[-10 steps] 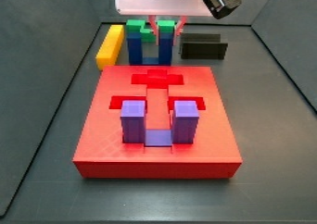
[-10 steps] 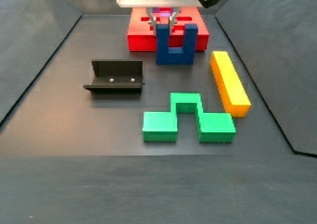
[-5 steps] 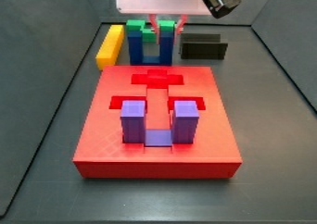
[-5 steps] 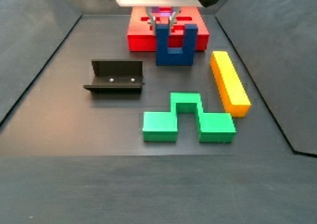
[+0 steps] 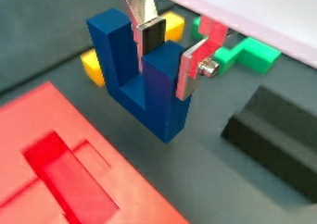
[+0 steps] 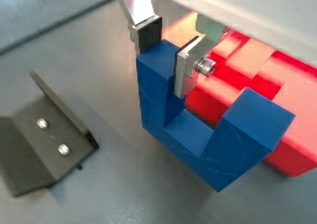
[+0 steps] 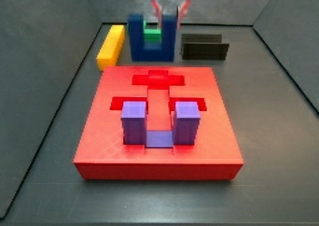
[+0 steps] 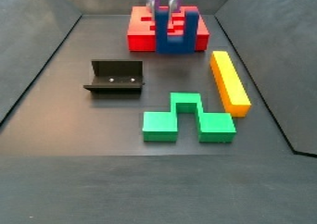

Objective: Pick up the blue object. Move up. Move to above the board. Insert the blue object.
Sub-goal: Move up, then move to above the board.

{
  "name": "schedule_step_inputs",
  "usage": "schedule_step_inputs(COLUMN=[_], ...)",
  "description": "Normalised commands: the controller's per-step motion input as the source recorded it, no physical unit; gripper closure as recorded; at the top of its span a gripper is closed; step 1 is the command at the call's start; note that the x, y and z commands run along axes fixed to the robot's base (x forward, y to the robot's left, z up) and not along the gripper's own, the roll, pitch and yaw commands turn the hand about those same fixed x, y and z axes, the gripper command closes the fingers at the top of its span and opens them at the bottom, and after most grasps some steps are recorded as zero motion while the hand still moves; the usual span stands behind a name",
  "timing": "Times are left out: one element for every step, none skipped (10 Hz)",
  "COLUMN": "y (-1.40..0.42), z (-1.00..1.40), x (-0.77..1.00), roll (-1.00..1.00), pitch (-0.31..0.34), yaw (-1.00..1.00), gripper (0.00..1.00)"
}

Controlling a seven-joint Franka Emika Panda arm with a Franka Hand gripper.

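Lift has begun: your hand [image 6: 166,50] grips one arm of the blue object [image 6: 198,126] between its plates, and in a side view the blue object [image 7: 151,41] now sits higher than a moment ago, with most of the arm's body gone past the frame top. It hangs beyond the far edge of the board [image 7: 159,127], near the fixture [image 8: 114,78]. Next you carry it over the board.

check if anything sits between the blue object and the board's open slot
Nothing visible does. The pincer grips one arm of the blue object just off the board; the purple block fills a recess toward the near end.
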Motion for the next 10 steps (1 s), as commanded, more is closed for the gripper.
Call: schedule_step_inputs(y=[-0.01, 0.00, 0.01, 0.00, 0.01, 0.01, 0.00, 0.00, -1.40, -1.40], z=[0.23, 1.40, 1.40, 1.40, 1.40, 0.89, 0.42, 0.19, 0.40, 0.38], x=[0.00, 0.00, -0.02, -0.03, 0.04, 0.05, 0.03, 0.03, -0.27, -0.27], roll=[-0.05, 0.00, 0.00, -0.03, -0.04, -0.04, -0.03, -0.04, -0.03, 0.01], pitch=[-0.004, 0.000, 0.031, 0.037, 0.050, 0.093, 0.093, 0.058, 0.283, 0.280], yaw=[0.00, 0.00, 0.00, 0.00, -0.01, -0.01, -0.01, -0.01, -0.09, -0.08], gripper=[1.00, 1.00, 1.00, 1.00, 1.00, 1.00, 1.00, 1.00, 1.00, 1.00])
